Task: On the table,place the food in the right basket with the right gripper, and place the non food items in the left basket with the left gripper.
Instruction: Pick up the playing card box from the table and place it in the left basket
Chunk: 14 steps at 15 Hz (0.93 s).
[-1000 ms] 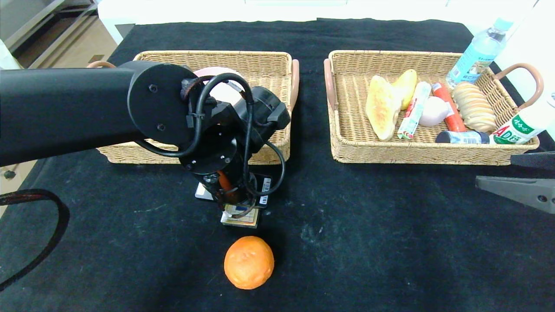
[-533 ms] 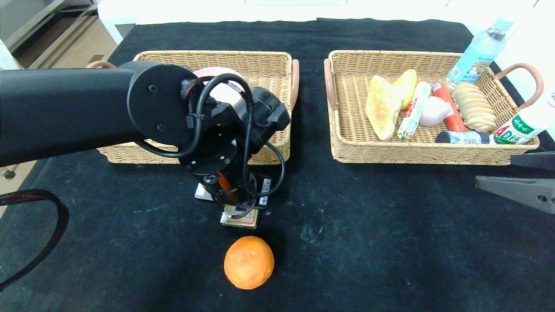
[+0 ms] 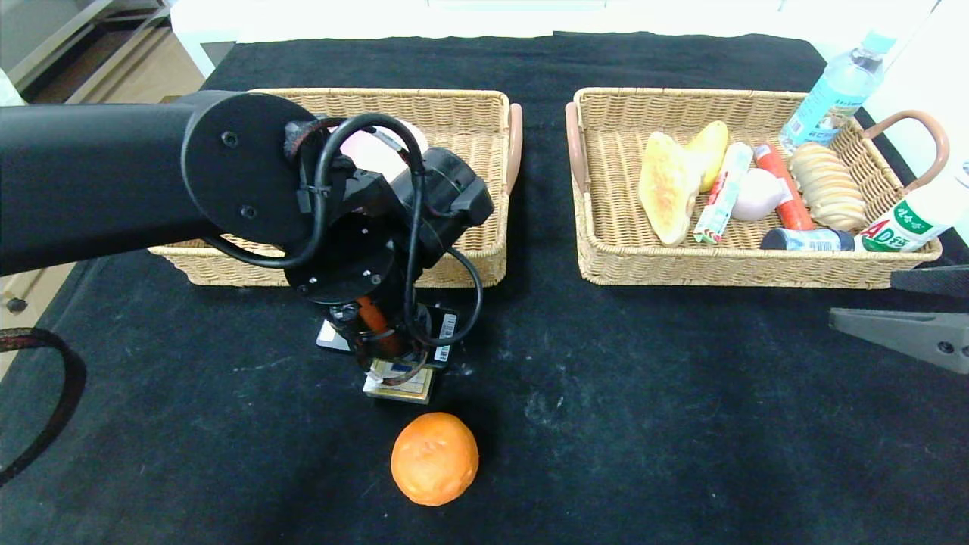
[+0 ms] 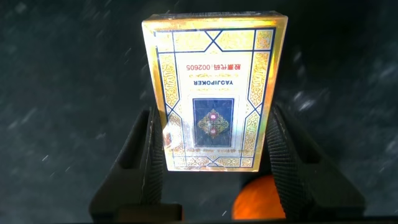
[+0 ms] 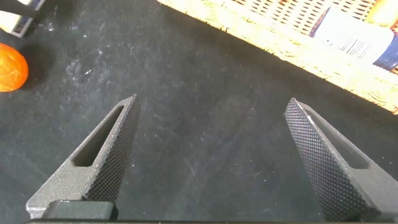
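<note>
My left gripper [image 3: 392,365] is shut on a gold and blue playing-card box [image 3: 399,383], holding it just above the black table, in front of the left basket [image 3: 469,106]. In the left wrist view the box [image 4: 214,93] sits between both fingers [image 4: 151,155], with the orange [image 4: 258,198] below it. The orange [image 3: 434,457] lies on the table just in front of the box. My right gripper [image 3: 901,333] is open and empty at the right edge, in front of the right basket [image 3: 681,94]; its fingers [image 5: 106,155] are spread over bare cloth.
The left basket holds a pink item [image 3: 371,151]. The right basket holds bread [image 3: 666,189], a sausage, a packet and small bottles. A water bottle [image 3: 836,91] stands at its back right corner. The orange [image 5: 9,65] and the right basket's wall [image 5: 292,43] show in the right wrist view.
My left gripper has moved a little left and toward the left basket, carrying the card box with it. The orange and the right arm have not moved.
</note>
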Each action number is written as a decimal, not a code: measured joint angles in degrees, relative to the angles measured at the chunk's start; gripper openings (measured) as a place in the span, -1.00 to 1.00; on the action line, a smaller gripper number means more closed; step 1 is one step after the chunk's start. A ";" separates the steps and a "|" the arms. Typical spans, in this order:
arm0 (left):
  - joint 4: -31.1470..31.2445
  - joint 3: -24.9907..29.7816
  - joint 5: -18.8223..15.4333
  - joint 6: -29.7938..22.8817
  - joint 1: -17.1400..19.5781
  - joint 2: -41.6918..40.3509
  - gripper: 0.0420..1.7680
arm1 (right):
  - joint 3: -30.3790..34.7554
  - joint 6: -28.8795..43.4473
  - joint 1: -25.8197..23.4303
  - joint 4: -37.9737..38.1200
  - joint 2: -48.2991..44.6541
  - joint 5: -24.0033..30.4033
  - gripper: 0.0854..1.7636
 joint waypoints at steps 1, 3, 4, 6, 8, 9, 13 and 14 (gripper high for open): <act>0.37 0.00 0.05 -0.01 0.11 -0.44 0.13 | 0.02 0.00 0.02 0.00 0.00 0.00 0.94; 1.00 0.06 0.72 0.00 0.41 -1.62 0.13 | 0.05 -0.02 0.13 0.01 0.00 0.00 0.94; 1.71 0.11 1.38 0.02 0.46 -2.19 0.13 | 0.05 -0.02 0.15 0.01 -0.02 0.00 0.94; 2.24 0.11 2.58 0.20 0.52 -3.46 0.12 | 0.05 -0.02 0.17 0.01 -0.06 0.00 0.94; 2.29 -0.06 3.78 0.41 0.55 -4.52 0.12 | 0.07 0.00 0.22 0.00 -0.09 0.02 0.94; 2.40 -0.24 4.35 0.62 0.61 -5.05 0.12 | 0.10 -0.02 0.24 0.01 -0.09 0.02 0.94; 2.27 -0.94 5.71 2.78 0.69 -7.16 0.12 | 0.11 -0.02 0.35 0.09 -0.09 0.00 0.94; 2.18 -1.43 6.19 3.55 0.72 -7.66 0.12 | 0.11 0.00 0.35 0.09 -0.09 0.02 0.94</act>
